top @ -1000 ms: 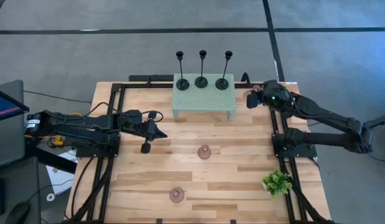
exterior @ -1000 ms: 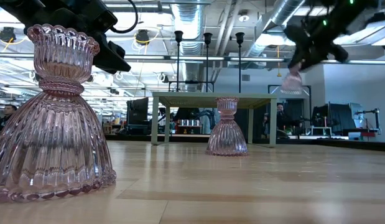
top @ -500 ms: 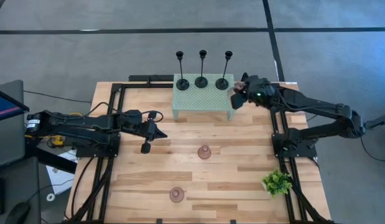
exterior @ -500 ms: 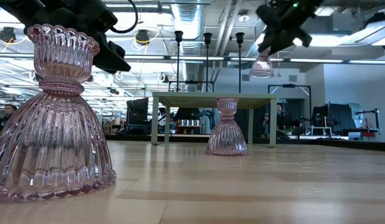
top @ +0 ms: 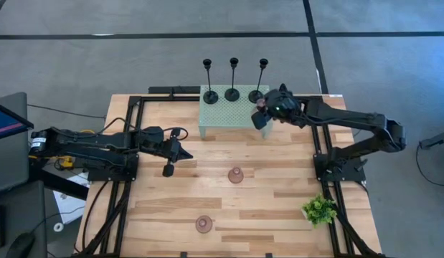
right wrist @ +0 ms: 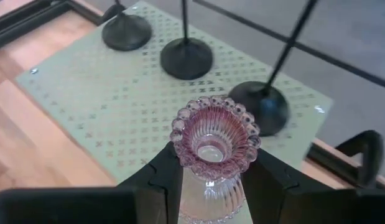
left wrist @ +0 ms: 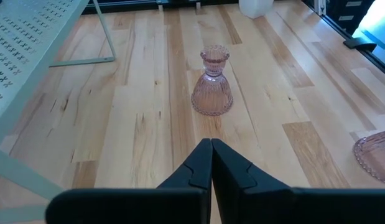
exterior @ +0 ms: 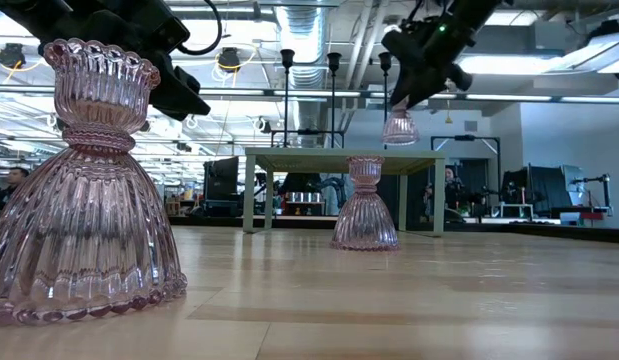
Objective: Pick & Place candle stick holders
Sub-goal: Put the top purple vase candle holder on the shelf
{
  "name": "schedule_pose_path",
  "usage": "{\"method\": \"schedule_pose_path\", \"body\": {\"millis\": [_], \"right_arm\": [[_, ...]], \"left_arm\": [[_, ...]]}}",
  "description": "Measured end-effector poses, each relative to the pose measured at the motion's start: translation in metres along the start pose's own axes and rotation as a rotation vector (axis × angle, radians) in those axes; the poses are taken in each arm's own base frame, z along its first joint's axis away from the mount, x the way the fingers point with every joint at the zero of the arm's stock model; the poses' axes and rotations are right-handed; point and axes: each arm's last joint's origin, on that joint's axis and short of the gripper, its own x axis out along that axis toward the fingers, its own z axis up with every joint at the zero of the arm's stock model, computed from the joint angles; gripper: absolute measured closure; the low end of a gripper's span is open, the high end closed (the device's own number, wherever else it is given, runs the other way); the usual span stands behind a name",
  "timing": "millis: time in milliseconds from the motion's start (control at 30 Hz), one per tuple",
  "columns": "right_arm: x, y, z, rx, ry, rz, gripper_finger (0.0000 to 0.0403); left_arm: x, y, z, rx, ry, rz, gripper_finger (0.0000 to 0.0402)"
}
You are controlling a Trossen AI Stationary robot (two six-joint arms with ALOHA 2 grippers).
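Note:
My right gripper (top: 260,115) is shut on a pink glass candle holder (exterior: 400,128) over the right end of the mint-green mesh shelf (top: 222,115). Three black stem holders (top: 232,93) stand in a row on their round bases along the shelf's far edge. Two more pink glass holders stand on their flared bases on the table, one mid-table (top: 236,175) and one near the front edge (top: 204,224). My left gripper (top: 168,170) is shut and empty at the table's left; the mid-table holder shows ahead of it in the left wrist view (left wrist: 212,81). My right gripper pinches the pink holder between its two fingers (right wrist: 164,177), on the narrow part just below the beaded cup rim (right wrist: 211,180). The fingers come from above, slanting in from the table's right. The holder hangs upright, flared base (exterior: 400,137) down, clear of the shelf top.
A small green plant (top: 319,210) stands at the table's front right. Black frame rails run along the table's left (top: 128,179) and right (top: 329,179) sides. Bare wood lies between the shelf and the mid-table holder.
My right gripper has carried the pink holder from the table's far right corner toward the left, to above the shelf's right end, and its height has stayed about the same. The holder stays upright in the hold.

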Motion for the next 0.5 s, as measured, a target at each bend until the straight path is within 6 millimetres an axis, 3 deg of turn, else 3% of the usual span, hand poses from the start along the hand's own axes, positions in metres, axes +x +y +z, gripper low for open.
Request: {"method": "schedule_pose_path", "body": {"millis": [500], "right_arm": [[0.0054, 0.0033, 0.0014, 0.010, 0.001, 0.041, 0.0285]], "left_arm": [[0.0000, 0.0000, 0.0000, 0.000, 0.000, 0.000, 0.0394]]}}
